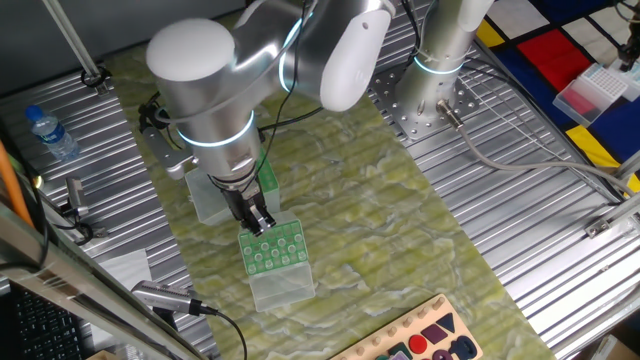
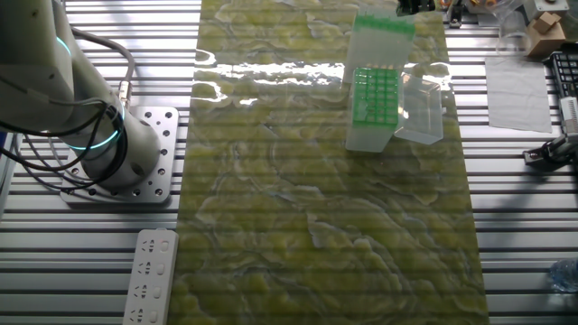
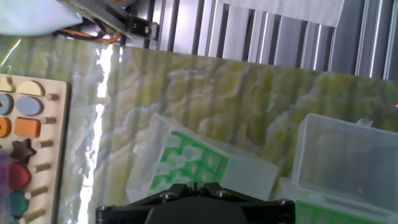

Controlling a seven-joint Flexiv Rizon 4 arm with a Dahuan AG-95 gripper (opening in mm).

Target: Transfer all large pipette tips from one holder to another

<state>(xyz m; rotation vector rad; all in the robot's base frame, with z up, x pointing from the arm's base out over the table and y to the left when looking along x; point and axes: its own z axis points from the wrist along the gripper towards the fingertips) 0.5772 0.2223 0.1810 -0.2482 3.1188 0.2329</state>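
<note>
Green-marbled table mat [image 1: 400, 230] bearing a green rack [image 1: 273, 247] of whitish translucent pipette tips [image 1: 268, 255] showing as pale dots; black two-finger gripper [image 1: 260, 220] directly above, fingers closed.

I see a green rack [image 1: 273, 247] dotted with pale pipette tips [image 1: 268, 252], on a yellow-green marbled mat [image 2: 316, 226]. My silver arm [image 1: 215, 75] glows with cyan rings.

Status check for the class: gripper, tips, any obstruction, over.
Gripper low over the near rack, jaws closed. Tips seated in rack. Nothing blocking.
</note>
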